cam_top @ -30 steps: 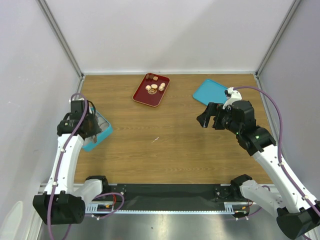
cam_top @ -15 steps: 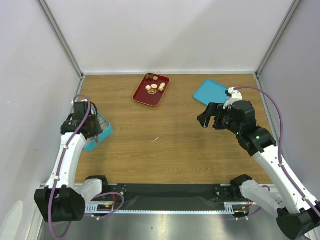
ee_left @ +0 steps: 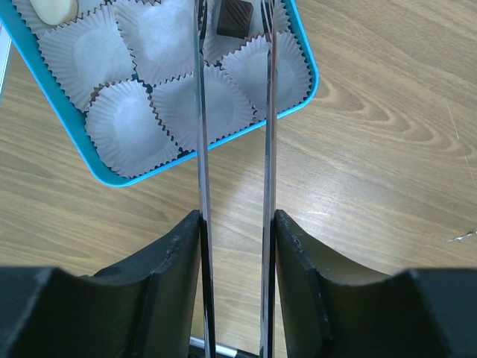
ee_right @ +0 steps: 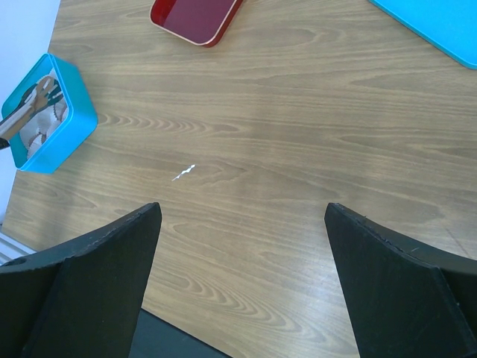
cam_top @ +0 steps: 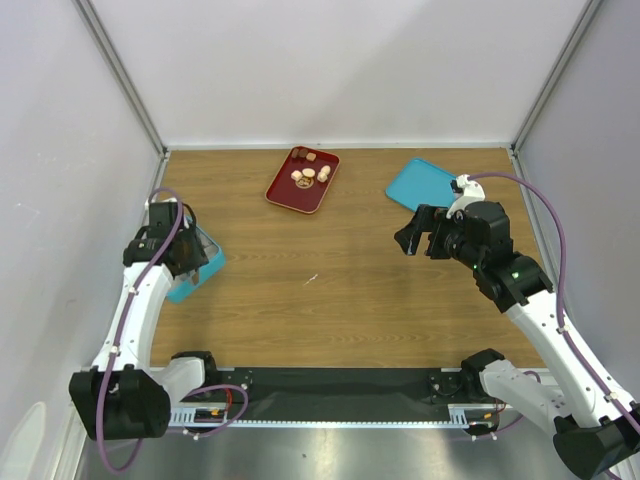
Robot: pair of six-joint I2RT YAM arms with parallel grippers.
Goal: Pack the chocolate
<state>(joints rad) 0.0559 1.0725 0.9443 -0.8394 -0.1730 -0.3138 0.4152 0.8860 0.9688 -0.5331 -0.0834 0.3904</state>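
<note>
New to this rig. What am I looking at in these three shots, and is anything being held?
Two robot arms are bolted at the near edge of a wooden table. The overhead picture looks down from behind them; the other two come from cameras on each wrist. On the table: a red tray with loose chocolates, a teal lid, and a teal box of white paper cups. The left hand holds long thin tongs over the box, straddling a dark chocolate that sits in a cup; gaps show on both sides, so it isn't gripped. The right hand hovers open above the table, holding nothing.
</note>
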